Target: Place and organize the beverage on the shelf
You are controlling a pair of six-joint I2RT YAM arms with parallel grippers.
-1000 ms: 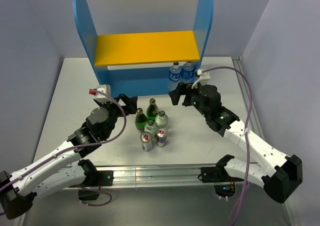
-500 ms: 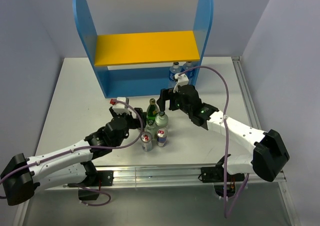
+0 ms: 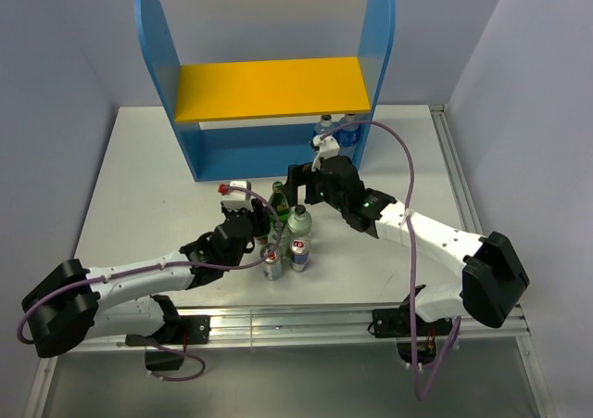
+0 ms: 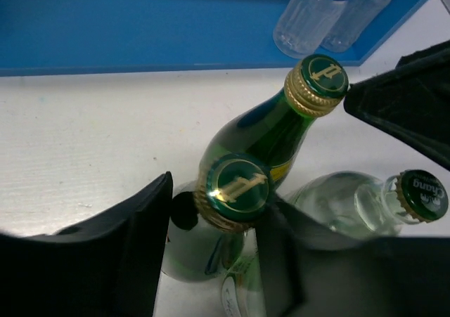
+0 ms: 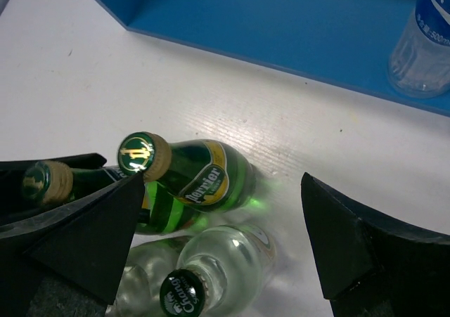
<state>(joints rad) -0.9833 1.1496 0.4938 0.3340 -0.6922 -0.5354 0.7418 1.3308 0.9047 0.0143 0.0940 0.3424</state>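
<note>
Several beverage bottles and two cans stand clustered in front of the shelf [image 3: 273,86]. My left gripper [image 4: 219,197] [image 3: 256,221] is closing around the neck of a green bottle [image 4: 235,187] with a gold-collared cap. A second green Perrier bottle [image 5: 204,173] [image 3: 278,198] stands right behind it. My right gripper [image 5: 223,183] [image 3: 296,188] hangs wide open above that bottle and a clear Chang bottle [image 5: 218,261] [image 3: 298,219], touching neither. Two water bottles [image 3: 334,131] stand on the shelf's lower level at the right.
Two cans [image 3: 271,263] [image 3: 299,251] stand at the front of the cluster, with another clear bottle between them and the green ones. The right gripper's finger [image 4: 408,92] is close to the left gripper's bottle. The shelf's blue back [image 4: 140,29] lies just behind.
My left arm has reached right into the cluster and is closing its jaws on the green bottle's neck. My right arm has swung left and down over the bottles, jaws still wide.
</note>
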